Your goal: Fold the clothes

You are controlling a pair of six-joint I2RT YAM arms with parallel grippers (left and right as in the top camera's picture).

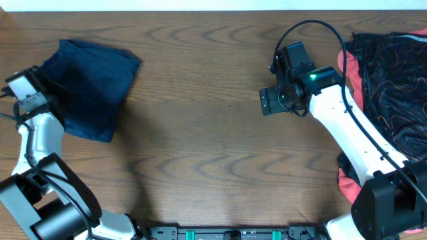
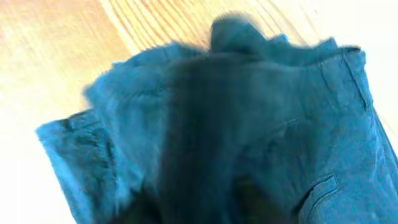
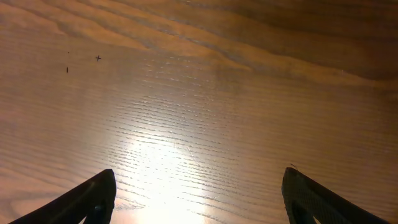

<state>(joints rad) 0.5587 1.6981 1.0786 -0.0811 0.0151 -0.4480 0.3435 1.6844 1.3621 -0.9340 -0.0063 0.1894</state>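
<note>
A dark navy-blue garment lies folded at the far left of the wooden table. It fills the left wrist view, blurred, with a pocket seam at the lower right. My left gripper is at the garment's left edge. Its fingers are hidden in dark cloth, so I cannot tell whether they hold it. My right gripper is open and empty over bare wood right of centre. Its two black fingertips sit wide apart in the right wrist view.
A heap of other cloth, dark with a thin orange line pattern and coral-red parts, lies along the right edge of the table, beside and under the right arm. The table's far edge runs along the top of the overhead view.
</note>
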